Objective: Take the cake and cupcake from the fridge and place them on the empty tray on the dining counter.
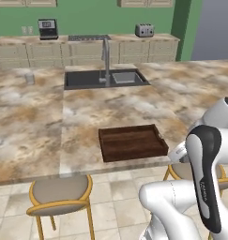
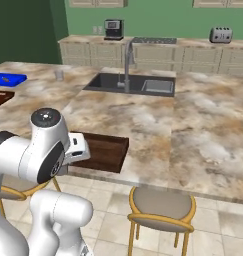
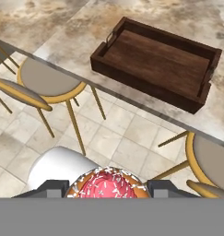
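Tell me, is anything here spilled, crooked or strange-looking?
Nothing stands out. The tray sits flat and empty near the edge of the dining counter, lined up parallel to that edge. The stools stand upright beneath it. In the hand view the end effector holds the pink-frosted cupcake, apparently intact.

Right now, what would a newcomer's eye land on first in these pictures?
Probably the cupcake with pink sprinkled frosting, held between the gripper's finger tips above the tiled floor. Next, the dark wooden tray lying bare near the dining counter's front edge, with stools below.
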Motion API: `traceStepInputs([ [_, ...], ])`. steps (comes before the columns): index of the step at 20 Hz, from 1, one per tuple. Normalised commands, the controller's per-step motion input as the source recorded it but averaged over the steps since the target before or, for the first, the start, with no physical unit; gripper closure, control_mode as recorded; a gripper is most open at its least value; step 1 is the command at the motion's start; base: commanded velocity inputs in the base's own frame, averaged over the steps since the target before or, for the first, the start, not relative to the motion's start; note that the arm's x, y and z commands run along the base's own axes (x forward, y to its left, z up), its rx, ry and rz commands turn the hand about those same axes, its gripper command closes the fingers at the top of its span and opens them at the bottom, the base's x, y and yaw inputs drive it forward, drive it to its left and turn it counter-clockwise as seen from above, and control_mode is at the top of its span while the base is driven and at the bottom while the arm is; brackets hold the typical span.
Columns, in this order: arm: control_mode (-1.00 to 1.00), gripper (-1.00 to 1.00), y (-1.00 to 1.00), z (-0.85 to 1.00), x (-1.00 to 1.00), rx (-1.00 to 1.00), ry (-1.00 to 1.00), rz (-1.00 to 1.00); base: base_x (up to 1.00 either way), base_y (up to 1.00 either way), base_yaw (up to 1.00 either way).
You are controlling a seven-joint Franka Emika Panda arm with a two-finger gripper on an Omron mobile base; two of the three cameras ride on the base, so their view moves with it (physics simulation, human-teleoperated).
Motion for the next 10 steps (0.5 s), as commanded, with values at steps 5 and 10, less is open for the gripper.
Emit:
traceStepInputs([
  [5,1.0,1.0,0.0,0.0,0.0,0.0,0.0,0.0,1.0,0.21,0.0],
  [10,1.0,1.0,0.0,0.0,0.0,0.0,0.0,0.0,0.79,0.37,-0.1],
])
